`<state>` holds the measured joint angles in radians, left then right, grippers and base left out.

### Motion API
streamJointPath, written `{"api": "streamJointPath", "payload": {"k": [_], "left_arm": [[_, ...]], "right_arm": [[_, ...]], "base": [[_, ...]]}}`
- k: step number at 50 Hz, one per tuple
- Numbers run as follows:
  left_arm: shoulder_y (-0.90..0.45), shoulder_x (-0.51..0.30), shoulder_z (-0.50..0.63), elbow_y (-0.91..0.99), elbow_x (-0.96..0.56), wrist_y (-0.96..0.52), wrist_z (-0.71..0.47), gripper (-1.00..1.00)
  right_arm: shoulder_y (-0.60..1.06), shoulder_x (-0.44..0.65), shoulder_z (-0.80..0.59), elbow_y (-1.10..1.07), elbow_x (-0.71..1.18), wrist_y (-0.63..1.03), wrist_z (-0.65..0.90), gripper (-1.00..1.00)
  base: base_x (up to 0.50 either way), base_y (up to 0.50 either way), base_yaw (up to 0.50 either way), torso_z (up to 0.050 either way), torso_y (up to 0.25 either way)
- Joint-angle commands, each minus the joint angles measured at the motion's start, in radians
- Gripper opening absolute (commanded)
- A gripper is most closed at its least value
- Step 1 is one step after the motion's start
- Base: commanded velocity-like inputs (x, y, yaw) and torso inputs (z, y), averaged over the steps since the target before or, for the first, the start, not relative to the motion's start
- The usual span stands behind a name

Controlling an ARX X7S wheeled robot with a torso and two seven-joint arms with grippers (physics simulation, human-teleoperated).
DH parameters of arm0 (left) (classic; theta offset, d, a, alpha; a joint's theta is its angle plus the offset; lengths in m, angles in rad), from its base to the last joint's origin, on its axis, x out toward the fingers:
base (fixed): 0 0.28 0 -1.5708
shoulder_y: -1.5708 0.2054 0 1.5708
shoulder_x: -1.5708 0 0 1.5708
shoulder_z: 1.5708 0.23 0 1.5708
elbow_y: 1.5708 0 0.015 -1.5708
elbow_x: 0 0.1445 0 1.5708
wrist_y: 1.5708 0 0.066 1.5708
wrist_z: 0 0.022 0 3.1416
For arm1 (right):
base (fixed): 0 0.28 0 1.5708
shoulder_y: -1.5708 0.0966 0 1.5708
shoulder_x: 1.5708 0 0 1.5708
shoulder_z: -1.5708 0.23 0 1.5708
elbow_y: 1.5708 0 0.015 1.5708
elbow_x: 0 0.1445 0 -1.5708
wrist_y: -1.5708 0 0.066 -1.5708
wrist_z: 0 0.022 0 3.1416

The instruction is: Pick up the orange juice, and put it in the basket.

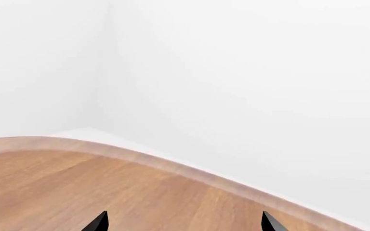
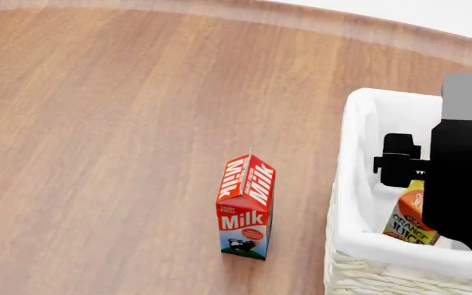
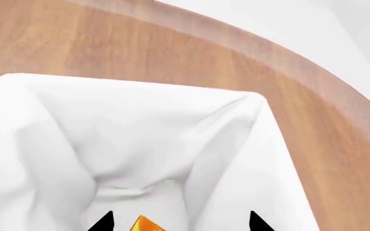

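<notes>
The orange juice (image 2: 407, 222) stands inside the basket (image 2: 353, 184), at the table's right; my right arm hides its upper part. In the right wrist view only its orange top corner (image 3: 144, 224) shows, between the fingertips and touching neither. My right gripper (image 3: 179, 224) is open above the basket's white cloth liner (image 3: 140, 139). My left gripper (image 1: 185, 222) is open and empty over bare wood near the table's curved edge; it does not show in the head view.
A red-and-white Milk carton (image 2: 247, 206) stands upright on the wooden table (image 2: 105, 135), left of the basket. The table's rounded edge (image 1: 191, 168) runs along a white wall.
</notes>
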<state>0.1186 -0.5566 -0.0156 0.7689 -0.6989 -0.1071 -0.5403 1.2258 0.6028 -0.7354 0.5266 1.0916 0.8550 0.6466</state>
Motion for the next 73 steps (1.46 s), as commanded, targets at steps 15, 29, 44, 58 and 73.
{"api": "streamJointPath", "payload": {"k": [15,29,44,58,73], "left_arm": [[0.011,-0.016,-0.015,0.036,-0.02,0.002,-0.013,1.0],[0.013,-0.019,-0.011,0.043,-0.011,0.0,-0.018,1.0],[0.01,-0.024,-0.004,0.059,-0.011,-0.007,-0.028,1.0],[0.013,-0.032,-0.01,0.071,-0.015,-0.004,-0.033,1.0],[0.018,-0.035,-0.008,0.081,-0.014,-0.001,-0.037,1.0]], "right_arm": [[-0.094,0.15,0.103,-0.478,0.13,0.015,0.18,1.0],[-0.215,0.254,0.115,-0.779,0.05,-0.08,0.296,1.0],[-0.397,0.354,0.163,-1.07,0.066,-0.19,0.424,1.0],[-0.524,0.365,0.126,-1.175,-0.029,-0.253,0.466,1.0],[-0.729,0.345,0.074,-1.155,-0.212,-0.427,0.447,1.0]], "base": [[0.0,0.0,0.0,0.0,0.0],[0.0,0.0,0.0,0.0,0.0],[0.0,0.0,0.0,0.0,0.0],[0.0,0.0,0.0,0.0,0.0],[0.0,0.0,0.0,0.0,0.0]]}}
